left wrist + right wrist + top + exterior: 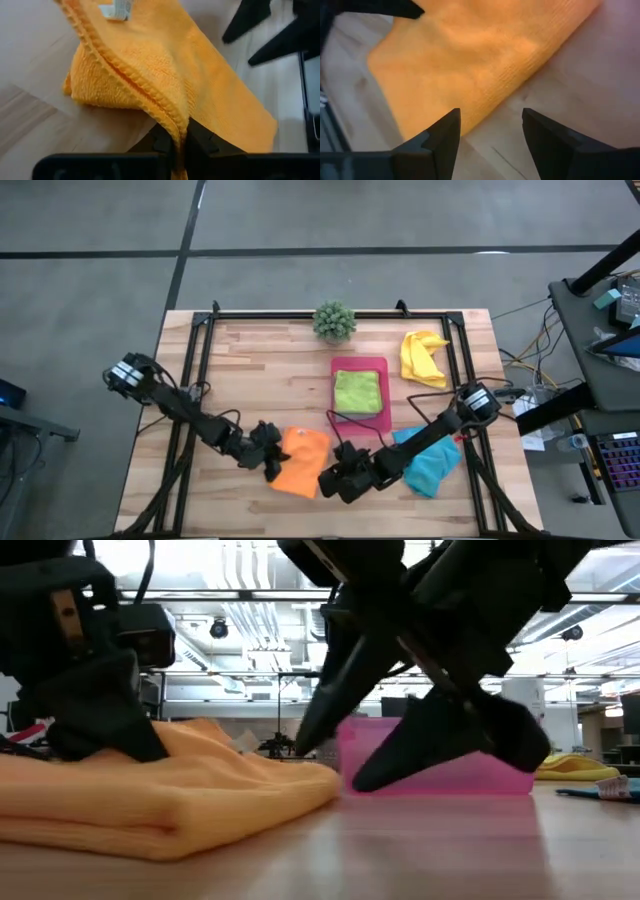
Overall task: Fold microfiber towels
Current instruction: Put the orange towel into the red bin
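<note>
Bare table (260,380) behind orange towel (303,460); pink tray (375,423) alongside.

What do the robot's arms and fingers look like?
Both are dark, jointed arms. The left arm and the right arm each have a pale band near the base end. Each gripper's two fingers are black and wedge-shaped, tapering towards the tips.
</note>
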Available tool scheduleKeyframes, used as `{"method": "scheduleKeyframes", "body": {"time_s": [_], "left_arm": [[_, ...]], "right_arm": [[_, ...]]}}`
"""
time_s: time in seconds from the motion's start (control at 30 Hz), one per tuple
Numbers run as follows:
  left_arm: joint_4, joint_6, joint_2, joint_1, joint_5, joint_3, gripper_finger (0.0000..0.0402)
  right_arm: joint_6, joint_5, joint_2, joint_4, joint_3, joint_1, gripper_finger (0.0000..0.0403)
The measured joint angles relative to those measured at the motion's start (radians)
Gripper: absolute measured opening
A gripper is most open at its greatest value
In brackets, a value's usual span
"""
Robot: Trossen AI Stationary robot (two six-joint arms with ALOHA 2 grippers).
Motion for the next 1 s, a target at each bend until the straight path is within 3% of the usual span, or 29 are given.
{"method": "scheduleKeyframes", "body": {"time_s": [0.3,0.47,0.57,0.8,1.0], "left_arm": [[0.271,-0.023,0.162,-0.023,-0.058,0.0,0.0012],[0.302,-0.017,0.191,-0.023,-0.071,0.003,0.0012],[0.303,-0.016,0.189,-0.023,-0.073,0.003,0.0012],[0.302,0.004,0.178,-0.023,-0.073,0.003,0.0012],[0.318,0.059,0.175,-0.023,-0.074,0.003,0.0012]], "right_arm": [[0.009,0.006,0.063,0.088,0.0,-0.002,0.0203],[-0.06,0.007,0.062,0.104,-0.001,-0.01,0.0193],[-0.081,0.011,0.062,0.102,-0.001,-0.014,0.0157],[-0.218,0.019,0.065,0.133,-0.001,-0.024,0.0031],[-0.328,0.05,0.065,0.086,0.039,-0.022,0.0014]]}}
